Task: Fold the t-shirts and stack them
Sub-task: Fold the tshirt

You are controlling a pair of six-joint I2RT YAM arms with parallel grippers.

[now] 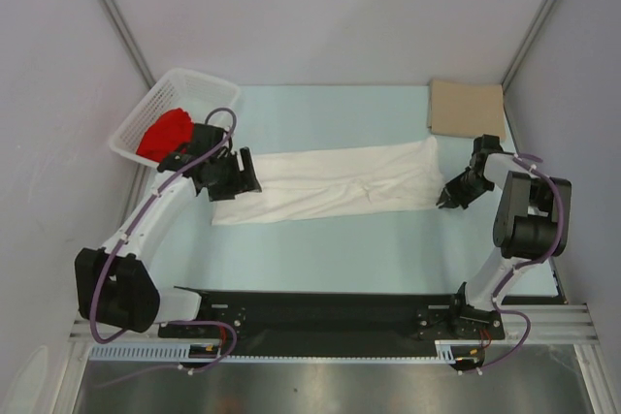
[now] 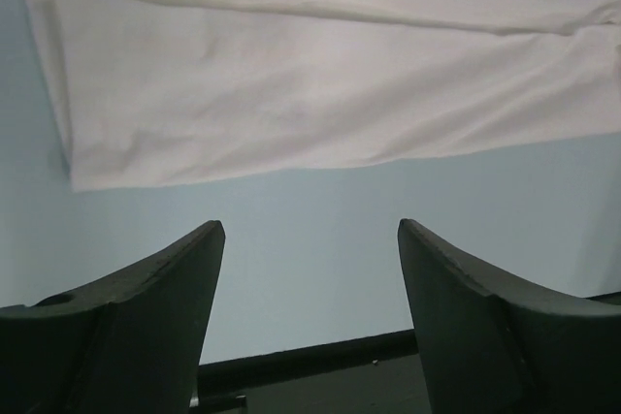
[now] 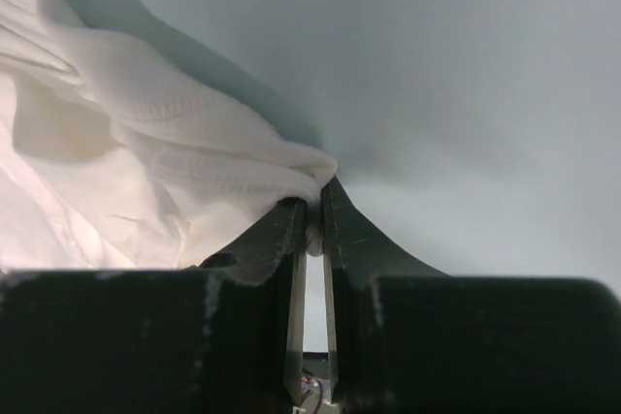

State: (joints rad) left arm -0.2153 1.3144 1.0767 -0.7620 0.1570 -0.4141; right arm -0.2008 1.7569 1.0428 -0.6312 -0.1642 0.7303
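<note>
White shirt fold was underway: right hand pinched its edge, left hand hung spread beside it, likely needing its own grip next.

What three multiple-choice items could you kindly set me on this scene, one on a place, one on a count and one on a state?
1. Where does the bright red cloth shirt lie?
A. in a drawer
B. in the white plastic lattice basket
C. on a hook

2. How many shirts show in the top view?
A. one
B. five
C. three

3. How does the right pincer stand?
A. shut on the long white cloth shirt
B. wide open
C. out of view

Answers: 1 B, the red cloth sits within the basket's walls. 2 C, the red one, the white one and the flat tan folded shirt. 3 A, the right wrist view shows the white hem pinched between the closed tips.
</note>
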